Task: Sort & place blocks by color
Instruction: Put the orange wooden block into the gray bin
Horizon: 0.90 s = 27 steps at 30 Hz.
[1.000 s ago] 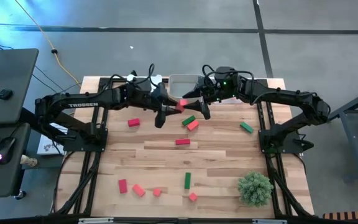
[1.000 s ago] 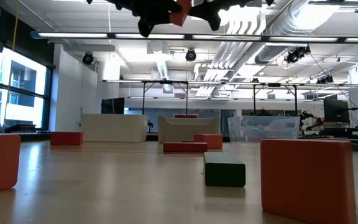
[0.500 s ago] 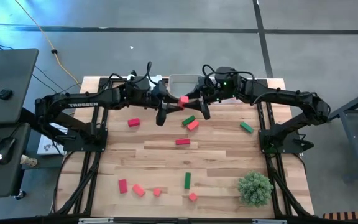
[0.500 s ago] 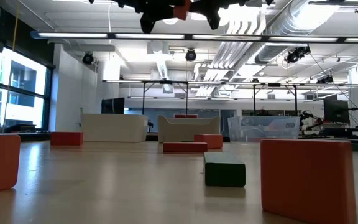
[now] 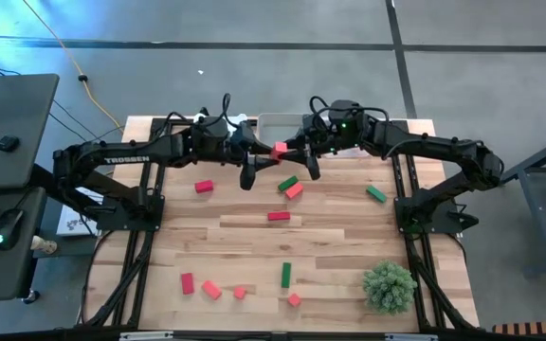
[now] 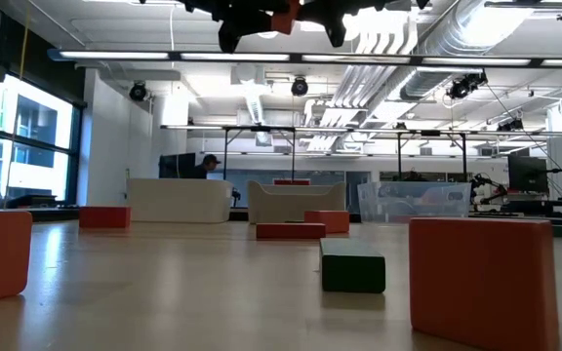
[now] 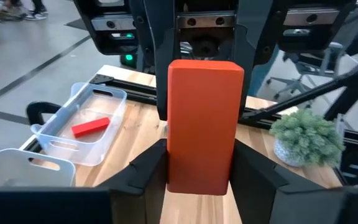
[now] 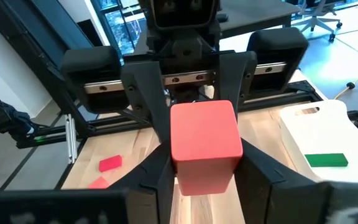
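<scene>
A salmon-red bar block (image 5: 280,149) hangs in the air over the table's far middle, between my two grippers, which meet tip to tip. My left gripper (image 5: 268,157) comes from the table's left and my right gripper (image 5: 290,152) from the right; both are shut on the bar. The low view shows the bar (image 6: 283,14) high above the table. Other red, salmon and green blocks lie flat on the table, such as a green one (image 5: 287,182) and a red one (image 5: 279,216). My left gripper pinches the bar's left end (image 7: 199,168) between its two fingers, which lie level along the bar's long sides, coming from the table's left. The bar is lifted clear and tilted. My right gripper pinches the bar's other end (image 8: 205,163) between its two fingers, level, from the table's right.
Clear trays stand at the far edge (image 5: 278,123); one holds a red block (image 7: 92,127), another a green block (image 8: 325,160). A bushy green plant ball (image 5: 389,287) sits at the near right. Several blocks lie near the front edge (image 5: 211,289).
The bar and both grippers have risen a little and shifted slightly toward the table's far edge. The bar has stayed tilted between the fingers.
</scene>
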Each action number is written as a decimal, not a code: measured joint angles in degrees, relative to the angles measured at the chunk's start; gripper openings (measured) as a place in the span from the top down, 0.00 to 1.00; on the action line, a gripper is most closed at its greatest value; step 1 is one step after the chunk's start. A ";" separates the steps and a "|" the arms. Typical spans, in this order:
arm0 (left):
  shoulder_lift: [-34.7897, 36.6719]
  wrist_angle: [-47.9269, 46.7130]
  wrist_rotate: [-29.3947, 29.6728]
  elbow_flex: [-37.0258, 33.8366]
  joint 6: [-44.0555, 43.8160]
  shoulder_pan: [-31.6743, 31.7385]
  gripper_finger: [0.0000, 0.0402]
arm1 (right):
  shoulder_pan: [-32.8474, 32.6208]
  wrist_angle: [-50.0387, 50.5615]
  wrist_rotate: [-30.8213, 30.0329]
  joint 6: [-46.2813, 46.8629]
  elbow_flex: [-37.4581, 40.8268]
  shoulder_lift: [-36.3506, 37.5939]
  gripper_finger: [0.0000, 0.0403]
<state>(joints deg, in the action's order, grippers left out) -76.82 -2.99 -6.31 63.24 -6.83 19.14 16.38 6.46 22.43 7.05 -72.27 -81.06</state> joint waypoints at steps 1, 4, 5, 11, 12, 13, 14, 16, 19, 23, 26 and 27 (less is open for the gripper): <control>0.00 0.03 0.94 0.00 -0.06 -0.02 0.64 | 0.02 -0.01 -0.09 0.08 0.00 0.00 0.73; 0.00 -0.01 1.93 0.00 0.59 -0.03 0.60 | 0.02 0.02 -1.01 0.44 0.00 0.00 0.73; 0.00 0.00 2.19 0.00 1.10 0.02 0.59 | 0.04 0.02 -1.65 0.45 0.00 0.00 0.73; 0.00 -0.09 4.15 -0.02 2.74 0.48 0.51 | 1.44 0.26 -2.97 0.18 0.00 0.00 0.73; 0.00 -0.12 5.10 -0.02 2.74 0.72 0.50 | 1.95 0.65 -3.02 0.09 0.00 0.00 0.73; 0.00 -0.15 6.16 -0.02 2.74 1.05 0.49 | 2.47 1.01 -3.11 -0.17 0.00 0.00 0.73; 0.00 -0.15 7.17 -0.02 2.74 1.47 0.48 | 3.04 1.31 -3.20 -0.53 0.00 0.00 0.73; 0.00 -0.17 8.35 -0.02 2.67 2.52 0.46 | 4.21 1.81 -3.51 -1.12 0.00 0.00 0.73; 0.00 -0.19 8.77 -0.02 2.08 4.27 0.45 | 5.94 2.40 -5.87 -3.08 0.00 0.00 0.73; 0.00 -0.19 8.77 -0.02 1.18 6.15 0.45 | 8.79 2.34 -8.46 -6.20 0.00 -0.29 0.73; 0.00 -0.19 8.81 -0.02 1.07 7.04 0.46 | 10.94 2.14 -10.30 -8.35 0.00 -1.83 0.73; 0.00 -0.20 8.80 -0.02 1.07 7.29 0.46 | 11.54 1.86 -10.43 -8.57 0.00 -2.64 0.73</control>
<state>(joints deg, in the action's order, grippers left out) -76.82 -3.19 2.48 63.22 -5.76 26.44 27.92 8.32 12.01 -1.52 -72.27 -83.69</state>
